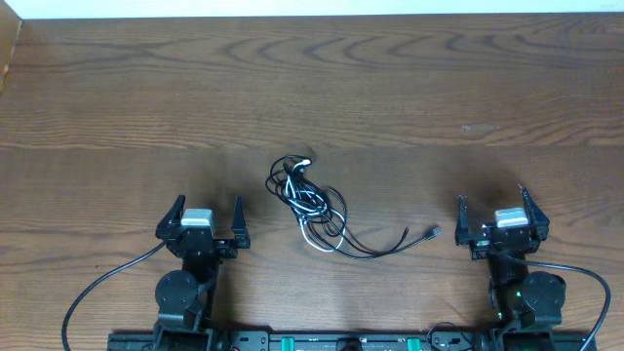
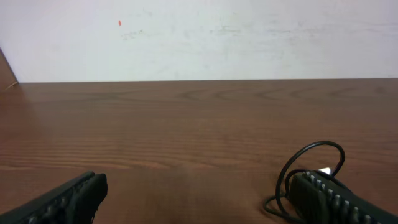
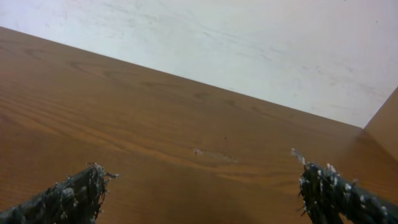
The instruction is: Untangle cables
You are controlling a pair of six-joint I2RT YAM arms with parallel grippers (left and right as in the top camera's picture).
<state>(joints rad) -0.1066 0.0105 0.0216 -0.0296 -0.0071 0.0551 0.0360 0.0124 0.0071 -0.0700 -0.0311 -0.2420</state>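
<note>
The cables (image 1: 314, 207), thin black cords and a white one, lie in one tangled bundle at the middle of the wooden table (image 1: 390, 88). A loose black end with a small plug (image 1: 435, 232) trails out to the right. My left gripper (image 1: 205, 210) is open and empty, to the left of the bundle. My right gripper (image 1: 493, 207) is open and empty, to the right of the plug. In the left wrist view a black loop of the cables (image 2: 314, 158) shows behind my right finger; the left gripper (image 2: 199, 199) holds nothing. The right wrist view shows the right gripper (image 3: 202, 186) over bare wood.
A pale wall (image 2: 199, 37) rises behind the table's far edge. Thick black arm cables run from each arm base at the left (image 1: 107, 278) and the right (image 1: 585, 278) near the front edge.
</note>
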